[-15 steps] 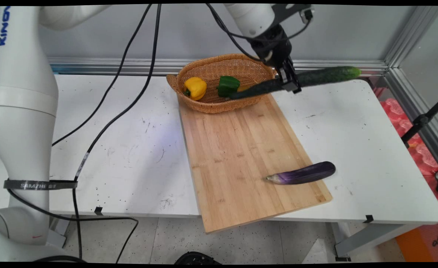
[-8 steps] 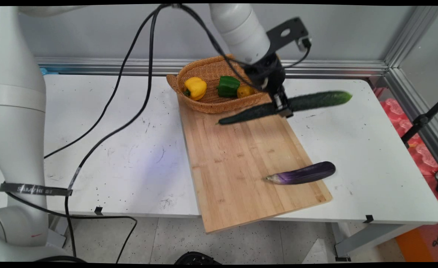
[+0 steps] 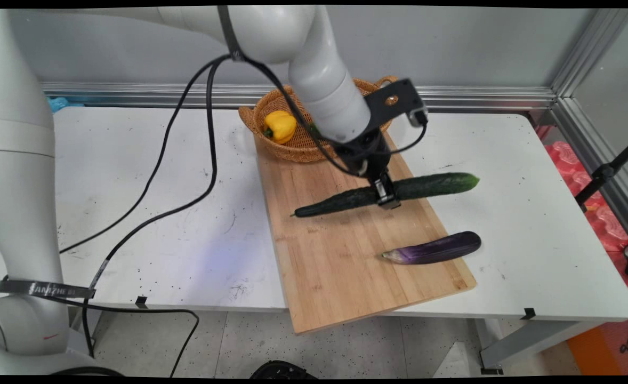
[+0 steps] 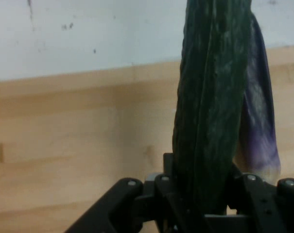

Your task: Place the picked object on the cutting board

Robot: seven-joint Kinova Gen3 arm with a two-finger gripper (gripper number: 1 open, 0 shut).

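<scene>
One long stiff cucumber clamped near mid-length in pincer, balanced level above cutting board; probably light, skin slippery.

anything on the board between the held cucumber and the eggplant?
Nothing: main view shows bare cutting board between the cucumber in the end effector and the eggplant.

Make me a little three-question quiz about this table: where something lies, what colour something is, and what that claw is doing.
1. Where does the eggplant lie?
A. in the basket
B. on the cutting board
C. on the floor

2. What colour is the pepper seen in the wicker basket?
A. yellow
B. red
C. white

3. What is the gripper doing?
A. hanging open
B. gripping the eggplant
C. shut on the cucumber

Key: 1 B, it rests on the board's near right part. 2 A, the yellow bell pepper shows plainly. 3 C, the fingers clamp its middle.
</scene>
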